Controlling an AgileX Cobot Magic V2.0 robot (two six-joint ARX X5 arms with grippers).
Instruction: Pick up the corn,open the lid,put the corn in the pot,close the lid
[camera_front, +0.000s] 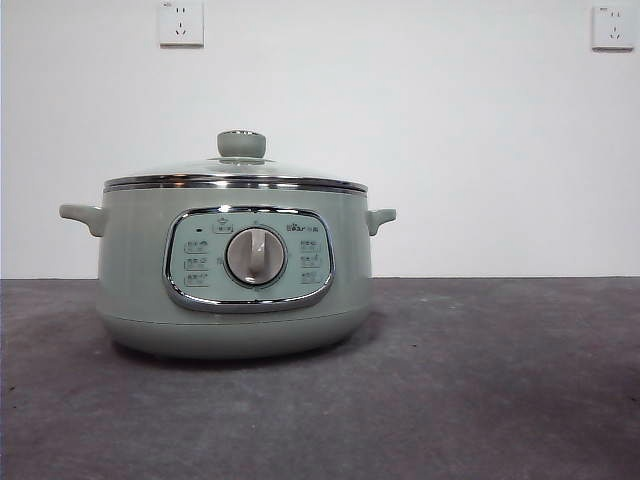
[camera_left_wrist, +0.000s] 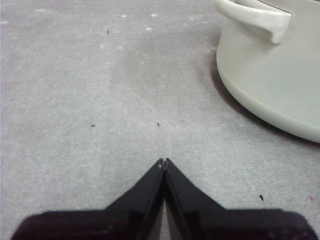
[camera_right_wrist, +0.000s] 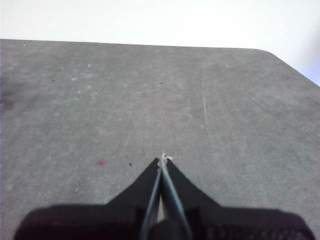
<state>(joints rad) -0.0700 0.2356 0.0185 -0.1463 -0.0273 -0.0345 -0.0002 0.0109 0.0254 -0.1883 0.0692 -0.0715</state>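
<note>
The pale sage-green pot (camera_front: 235, 265) stands on the grey table, left of centre in the front view, with its silver dial (camera_front: 256, 256) facing the camera. The glass lid (camera_front: 236, 172) with its green knob (camera_front: 241, 144) sits shut on the pot. The corn is not in view in any frame. My left gripper (camera_left_wrist: 163, 162) is shut and empty over bare table, with the pot's side and one handle (camera_left_wrist: 257, 17) nearby. My right gripper (camera_right_wrist: 163, 159) is shut and empty over bare table. Neither arm shows in the front view.
The grey table (camera_front: 480, 390) runs out to a rounded corner (camera_right_wrist: 272, 54) in the right wrist view. A white wall with two sockets (camera_front: 181, 23) stands behind the pot.
</note>
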